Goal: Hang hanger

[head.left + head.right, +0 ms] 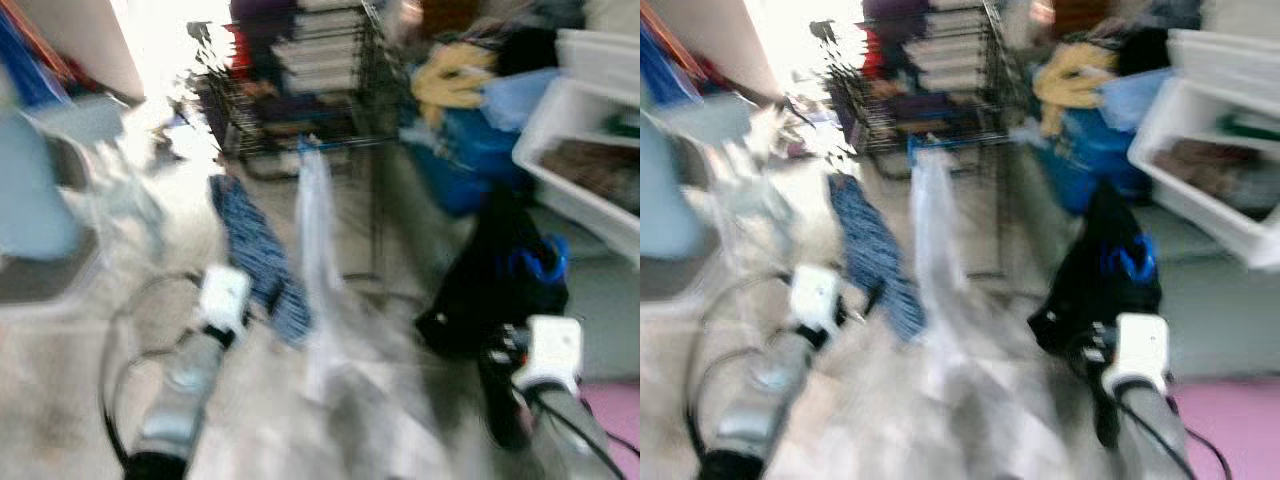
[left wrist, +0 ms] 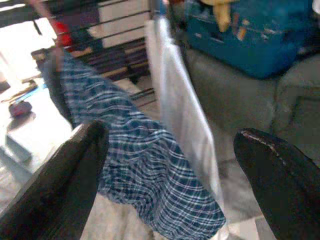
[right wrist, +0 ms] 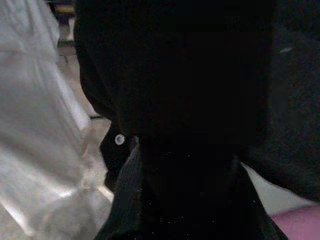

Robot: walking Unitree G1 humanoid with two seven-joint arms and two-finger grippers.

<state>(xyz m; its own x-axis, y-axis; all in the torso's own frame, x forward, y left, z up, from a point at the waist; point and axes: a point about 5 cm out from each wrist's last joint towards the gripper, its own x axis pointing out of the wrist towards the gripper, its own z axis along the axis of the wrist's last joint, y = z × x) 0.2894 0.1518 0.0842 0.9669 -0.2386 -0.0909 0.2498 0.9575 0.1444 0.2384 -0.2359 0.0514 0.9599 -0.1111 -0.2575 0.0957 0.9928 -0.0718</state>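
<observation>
From the head cameras, badly blurred, I see a black wire drying rack ahead, with a blue-and-white checked cloth and a pale white cloth hanging off its front rail. My right gripper is low on the right with a black garment with a blue hanger in it bunched above it — the blue loop is, I judge, the hanger I have to hang. My left gripper sits just beside the checked cloth.

Left wrist view: my two black fingers stand wide apart with nothing between them, the checked cloth and white cloth beyond.

Right wrist view: dark, black fabric pressed close; I cannot tell how those jaws stand.

My judgement — the garment is soft, light and will slump, while the hanger is stiff and thin. Hold belongs on the hanger's neck, not the cloth.
</observation>
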